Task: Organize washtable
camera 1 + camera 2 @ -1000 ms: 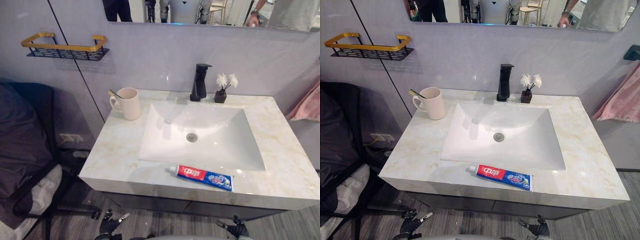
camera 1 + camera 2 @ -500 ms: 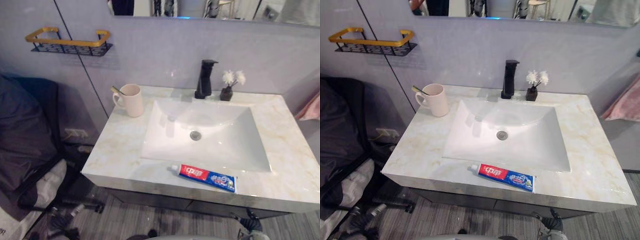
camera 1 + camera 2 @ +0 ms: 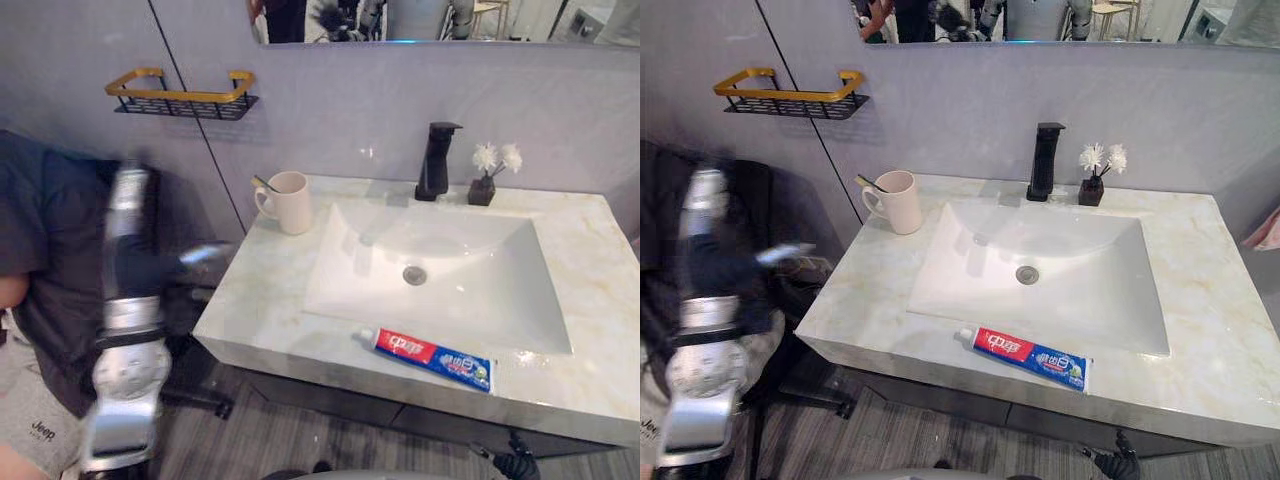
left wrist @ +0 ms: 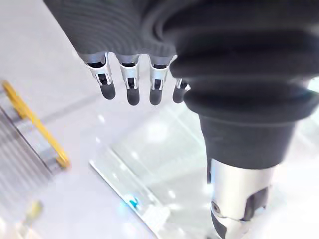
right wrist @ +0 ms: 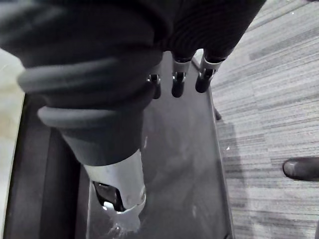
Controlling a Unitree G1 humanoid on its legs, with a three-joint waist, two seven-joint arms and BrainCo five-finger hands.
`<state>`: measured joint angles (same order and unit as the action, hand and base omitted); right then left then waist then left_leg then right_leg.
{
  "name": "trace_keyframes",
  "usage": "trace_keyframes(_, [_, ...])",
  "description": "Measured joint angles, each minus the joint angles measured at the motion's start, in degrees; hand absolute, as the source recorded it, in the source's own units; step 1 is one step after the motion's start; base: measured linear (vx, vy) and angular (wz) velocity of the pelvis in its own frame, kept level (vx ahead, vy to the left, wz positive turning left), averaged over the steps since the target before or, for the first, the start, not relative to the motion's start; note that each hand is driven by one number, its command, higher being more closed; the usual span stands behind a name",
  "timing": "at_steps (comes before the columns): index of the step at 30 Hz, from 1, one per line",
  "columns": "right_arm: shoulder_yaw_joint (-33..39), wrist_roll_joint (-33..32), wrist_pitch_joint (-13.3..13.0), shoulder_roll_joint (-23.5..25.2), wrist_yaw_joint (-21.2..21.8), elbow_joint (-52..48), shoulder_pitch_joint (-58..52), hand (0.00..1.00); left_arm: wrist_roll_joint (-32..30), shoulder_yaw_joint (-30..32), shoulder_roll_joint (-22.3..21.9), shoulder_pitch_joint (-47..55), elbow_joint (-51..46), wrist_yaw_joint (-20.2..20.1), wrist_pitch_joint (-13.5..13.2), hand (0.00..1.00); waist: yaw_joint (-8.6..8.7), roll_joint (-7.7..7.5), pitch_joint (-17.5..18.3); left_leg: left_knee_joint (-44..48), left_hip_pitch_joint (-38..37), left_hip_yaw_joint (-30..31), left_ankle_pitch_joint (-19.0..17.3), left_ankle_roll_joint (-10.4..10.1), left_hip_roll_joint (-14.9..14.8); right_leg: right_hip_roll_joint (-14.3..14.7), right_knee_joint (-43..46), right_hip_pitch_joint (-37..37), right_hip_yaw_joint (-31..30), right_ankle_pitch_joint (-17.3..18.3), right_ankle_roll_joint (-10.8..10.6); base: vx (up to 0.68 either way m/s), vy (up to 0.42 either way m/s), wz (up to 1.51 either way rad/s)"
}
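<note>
Nothing is in hand yet, so this looks like the opening reach of the tidy-up. The toothpaste tube (image 3: pixel 432 357) lies flat on the front strip of the table (image 3: pixel 260 300), lower centre-right of the frame, between the sink (image 3: pixel 350 270) and the table's front edge, cap end towards the left. The mug (image 3: pixel 293 203) stands upright at the upper centre-left, just beside the sink's far corner, with the toothbrush (image 3: pixel 264 184) leaning out of it. On the wall at the upper left hangs a wall shelf (image 3: pixel 180 95) with nothing visible on it. The left hand (image 4: pixel 130 84) is up at the left of the frame, well apart from the tube and short of the table edge, its fingers relaxed and empty. The right hand (image 5: pixel 178 82) hangs low in front of the dark cabinet front (image 5: pixel 184 164) under the table, fingers loose too, grasping nothing. The loose tube is probably the thing to deal with first: the next move calls for bringing a hand over the front strip, closing across the tube's body, and lifting it clear without nudging it off the edge
</note>
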<state>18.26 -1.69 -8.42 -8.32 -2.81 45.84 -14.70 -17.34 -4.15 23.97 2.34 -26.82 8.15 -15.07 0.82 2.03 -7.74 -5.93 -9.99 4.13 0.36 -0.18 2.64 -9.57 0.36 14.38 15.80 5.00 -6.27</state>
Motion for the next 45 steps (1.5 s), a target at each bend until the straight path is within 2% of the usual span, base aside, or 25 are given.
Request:
trace_keyframes(2, [-2.4, 0.0, -0.1, -0.2, 0.8, 0.0, 0.9, 0.00, -3.3, -9.0, 0.2, -2.2, 0.6, -2.9, -0.6, 0.00, 1.37, -0.08, 0.1, 0.0, 0.4, -2.0, 0.4, -0.5, -0.6, 0.3, 0.6, -0.8, -0.2, 0.1, 0.1, -0.09, -0.019, -0.06])
trace_keyframes(4, [-3.6, 0.0, -0.1, -0.2, 1.2, 0.0, 0.9, 0.00, -4.4, -14.8, 0.1, -4.2, 2.2, -4.6, -1.3, 0.00, 1.70, -0.12, 0.3, 0.0, 0.3, -2.2, 0.6, -0.8, -0.9, 0.5, 0.6, -0.8, -0.3, 0.1, 0.1, -0.05, -0.024, -0.07])
trace_keyframes(8, [-4.0, 0.0, -0.1, -0.2, 1.7, 0.1, 0.9, 0.00, -6.9, -22.9, -2.2, -7.4, 9.3, -7.1, -1.5, 0.00, 1.84, 0.02, 0.8, 0.0, 0.5, -2.7, 0.9, -1.1, -1.3, 0.8, 0.6, -1.1, -0.4, 0.1, 0.2, -0.01, -0.010, -0.03])
trace_keyframes(12, [-5.9, 0.0, 0.0, -0.1, 1.7, 0.5, 1.5, 0.00, -10.6, -29.1, -3.2, -10.8, 18.5, -8.8, -0.9, 0.00, 2.23, -1.08, 0.8, 0.0, 0.2, -2.6, 1.9, -0.3, -1.5, 1.5, 0.2, -1.1, -0.1, 0.1, 0.3, 0.02, -0.025, 0.02])
trace_keyframes(14, [-6.8, 0.0, 0.0, -0.1, 1.7, 0.6, 2.2, 0.00, -12.6, -30.9, -4.0, -12.0, 23.1, -9.5, -0.2, 0.00, 3.28, -1.63, 0.6, 0.0, 0.2, -2.6, 2.0, -0.4, -1.5, 1.6, -0.6, -1.0, 0.0, -0.2, 0.6, -0.02, -0.007, -0.01])
trace_keyframes(19, [-7.6, 0.0, 0.0, 0.2, 1.7, 0.6, 2.8, 0.00, -16.0, -32.9, -4.6, -14.3, 27.8, -10.5, 0.3, 0.00, 3.61, -2.52, 0.1, 0.0, 0.2, -2.7, 2.0, -0.4, -1.6, 1.7, -0.8, -1.0, 0.0, -0.3, 0.6, -0.01, -0.003, 0.00])
trace_keyframes(24, [-7.6, 0.0, 0.0, 0.7, 1.6, 0.6, 3.6, 0.00, -19.5, -34.6, -4.7, -15.0, 33.4, -10.6, 0.7, 0.00, 4.75, -2.83, -0.1, 0.0, 0.3, -2.8, 2.0, -0.4, -1.6, 1.7, -2.1, -0.6, 0.0, -0.9, 0.5, 0.00, 0.000, 0.00])
trace_keyframes(27, [-7.6, 0.0, 0.0, 1.0, 1.5, 0.6, 3.7, 0.00, -19.9, -34.5, -4.8, -15.2, 34.2, -10.6, 0.8, 0.00, 4.76, -2.97, -0.2, 0.0, 0.3, -2.9, 1.9, -0.4, -1.6, 1.7, -2.5, -0.5, -0.1, -1.1, 0.4, -0.01, -0.003, -0.01])
trace_keyframes(28, [-7.6, 0.0, 0.0, 1.1, 1.5, 0.6, 3.8, 0.00, -20.1, -34.5, -4.8, -15.2, 34.3, -10.6, 0.8, 1.00, 4.78, -3.03, -0.2, 0.0, 0.3, -2.9, 1.9, -0.4, -1.7, 1.7, -2.5, -0.5, -0.1, -1.2, 0.4, 0.00, 0.000, 0.00])
trace_keyframes(36, [-7.7, 0.0, 0.0, 1.1, 1.5, 1.0, 4.5, 0.00, -21.2, -34.4, -5.1, -17.6, 37.8, -10.2, -0.5, 1.00, 4.83, -3.13, -0.3, 0.0, 0.3, -3.6, 2.0, -0.4, -1.7, 1.6, -3.0, -0.5, -0.6, -1.8, 0.2, -0.04, -0.004, -0.04])
trace_keyframes(38, [-7.8, 0.0, 0.0, 1.1, 1.5, 1.0, 4.8, 0.00, -21.0, -33.8, -6.3, -18.9, 39.1, -9.7, 0.3, 1.00, 4.82, -3.22, -0.4, 0.0, 0.3, -4.2, 2.0, -0.4, -1.7, 1.6, -3.6, -0.5, -1.1, -2.3, 0.3, -0.05, 0.003, -0.14])
trace_keyframes(41, [-8.1, 0.1, 0.0, 1.1, 1.5, 1.1, 5.4, 0.00, -19.2, -32.9, -7.6, -21.0, 41.4, -9.3, 2.1, 1.00, 5.82, -3.36, -0.6, 0.0, 0.2, -4.6, 2.0, -0.4, -1.7, 1.7, -3.7, -0.6, -1.6, -2.4, 0.3, -0.03, -0.007, -0.09])
trace_keyframes(43, [-8.1, 0.1, 0.0, 1.1, 1.5, 1.1, 5.5, 0.00, -18.0, -32.0, -7.6, -21.1, 41.6, -9.4, 2.4, 1.00, 6.51, -3.31, -0.6, 0.0, 0.2, -4.8, 1.9, -0.5, -1.8, 1.7, -3.9, -0.6, -1.7, -2.4, 0.3, 0.00, -0.012, -0.04])
trace_keyframes(45, [-8.1, 0.1, 0.1, 1.1, 1.5, 1.2, 5.4, 0.00, -16.6, -31.1, -7.6, -21.1, 41.7, -9.4, 2.4, 1.00, 6.47, -3.24, -0.6, 0.0, 0.3, -5.1, 1.9, -0.5, -1.9, 1.9, -4.2, -0.6, -1.8, -2.4, 0.3, 0.01, -0.010, -0.03])
